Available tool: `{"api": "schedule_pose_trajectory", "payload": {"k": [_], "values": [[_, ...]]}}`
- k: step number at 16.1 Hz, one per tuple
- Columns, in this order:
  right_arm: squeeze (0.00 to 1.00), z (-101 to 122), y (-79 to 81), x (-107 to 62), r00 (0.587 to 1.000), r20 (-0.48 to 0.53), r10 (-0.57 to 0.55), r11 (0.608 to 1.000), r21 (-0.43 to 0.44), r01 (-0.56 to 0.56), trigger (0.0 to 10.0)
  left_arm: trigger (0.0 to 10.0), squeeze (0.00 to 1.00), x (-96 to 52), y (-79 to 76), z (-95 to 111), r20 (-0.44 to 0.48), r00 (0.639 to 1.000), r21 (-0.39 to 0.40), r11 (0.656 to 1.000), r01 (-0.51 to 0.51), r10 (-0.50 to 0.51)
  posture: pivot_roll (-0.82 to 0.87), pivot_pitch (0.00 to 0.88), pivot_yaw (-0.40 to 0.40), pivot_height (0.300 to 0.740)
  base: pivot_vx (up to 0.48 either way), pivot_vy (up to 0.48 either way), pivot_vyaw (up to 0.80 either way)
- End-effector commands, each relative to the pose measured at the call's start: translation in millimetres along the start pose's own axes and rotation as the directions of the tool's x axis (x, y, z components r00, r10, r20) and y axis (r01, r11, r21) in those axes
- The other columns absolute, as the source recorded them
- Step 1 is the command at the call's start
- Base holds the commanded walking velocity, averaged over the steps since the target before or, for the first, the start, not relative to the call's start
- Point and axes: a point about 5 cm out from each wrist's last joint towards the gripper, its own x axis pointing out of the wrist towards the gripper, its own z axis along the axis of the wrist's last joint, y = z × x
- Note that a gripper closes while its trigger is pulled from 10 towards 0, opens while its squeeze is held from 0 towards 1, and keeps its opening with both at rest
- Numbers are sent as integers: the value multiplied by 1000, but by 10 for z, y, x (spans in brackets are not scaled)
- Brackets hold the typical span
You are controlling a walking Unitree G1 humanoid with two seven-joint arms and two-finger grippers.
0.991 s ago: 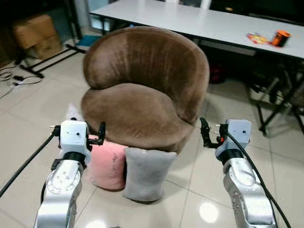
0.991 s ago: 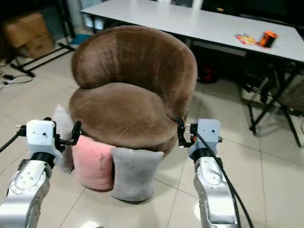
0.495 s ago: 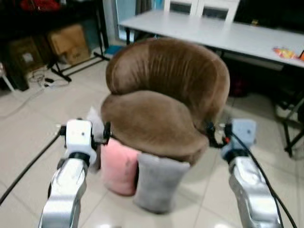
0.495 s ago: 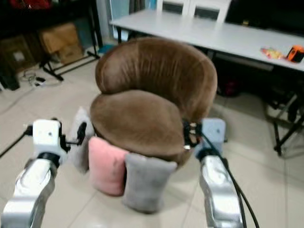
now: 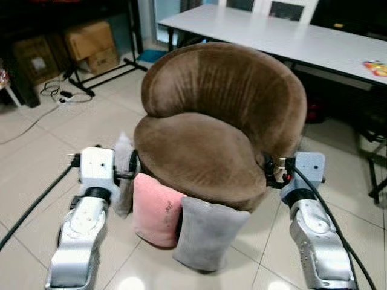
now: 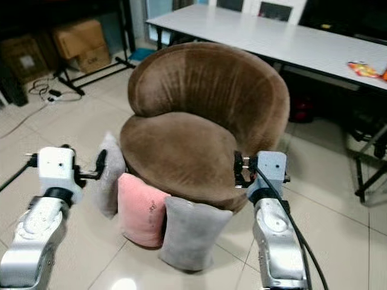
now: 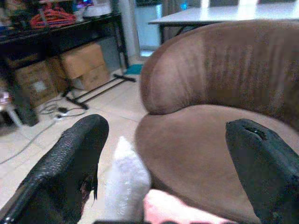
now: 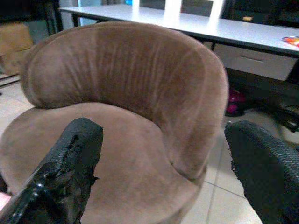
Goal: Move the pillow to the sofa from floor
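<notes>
Pillows, pink (image 5: 156,208), grey (image 5: 205,232) and white (image 5: 124,175), stand upright on your floor (image 5: 36,163) against the sofa (image 5: 211,127). Your left wrist view shows white's tip. Both claws, left (image 7: 163,154) and right (image 8: 159,158), spread wide.

Three pillows lean against the front of one brown sofa (image 5: 211,139): one white (image 5: 124,172), one pink (image 5: 156,208), one grey (image 5: 205,232). Three cardboard boxes (image 5: 91,45) sit behind it.
</notes>
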Motion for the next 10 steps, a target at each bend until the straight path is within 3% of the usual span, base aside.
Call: {"api": "schedule_pose_trajectory", "payload": {"k": [1, 2, 4, 10], "values": [[0, 10, -2, 19, 1000, -9, -1, 1000, 7, 1, 10000, 10000, 0, 15, -11, -8, -5, 1000, -9, 1000, 9, -9, -71, 0, -30, 740, 326, 0, 0], [0, 11, -1, 20, 1000, -10, 0, 1000, 6, 0, 10000, 10000, 0, 17, -12, -8, -4, 1000, -9, 1000, 10, -10, -71, 0, -30, 740, 330, 0, 0], [0, 20, 4, 23, 1000, -4, 3, 1000, 13, -3, 10000, 10000, 0, 21, -17, -17, -4, 1000, -6, 1000, 15, -15, -71, 0, -27, 740, 328, 0, -800], [0, 5, -13, 15, 1000, -8, -14, 1000, 7, 14, 10000, 10000, 0, 20, -3, -24, -3, 1000, 16, 1000, 26, -26, -72, 0, -21, 740, 329, 0, 0]]}}
